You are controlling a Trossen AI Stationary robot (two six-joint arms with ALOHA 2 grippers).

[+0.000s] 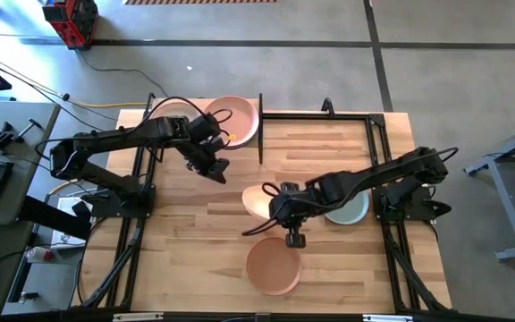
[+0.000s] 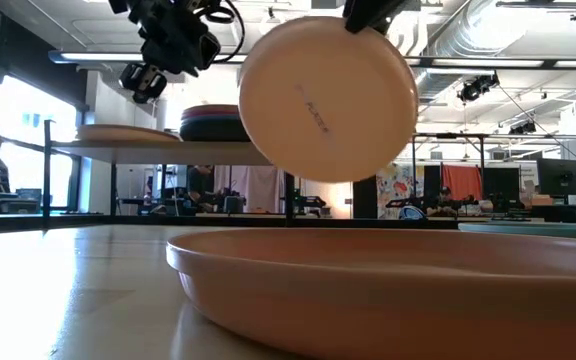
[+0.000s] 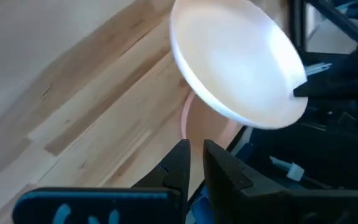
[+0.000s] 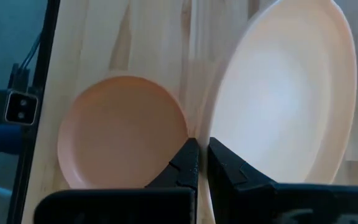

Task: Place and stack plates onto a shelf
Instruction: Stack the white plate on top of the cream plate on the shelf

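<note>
Closest to you, filling the bottom of the low view, lies the peach-orange plate (image 2: 388, 290), a round shallow matte dish flat on the plank-striped wooden tabletop (image 1: 195, 259); in the high view it sits at lower centre.

Just above it, your right gripper (image 4: 199, 155) has its two dark fingers pinched shut on the rim of the cream plate (image 2: 328, 98). That plate hangs tilted, clear of the table, its smooth pale underside turned toward the low camera with faint lettering at its middle. In the high view it shows at centre, partly under the right arm.

Right of it in the high view, a pale blue-green plate (image 1: 351, 213) rests on the tabletop, half covered by the same arm.

Farther back, your left gripper (image 3: 196, 163) hovers above the table in the upper left of the high view, near the shelf; its jaws stand almost together with a thin gap and nothing between them.

Beyond that, the shelf (image 2: 168, 150), a flat light-wood board on thin black posts, carries a stack topped by a pink plate (image 1: 233, 121), with a dark grey plate (image 2: 213, 127) under it, and another pale plate (image 2: 123, 133) beside the stack.
</note>
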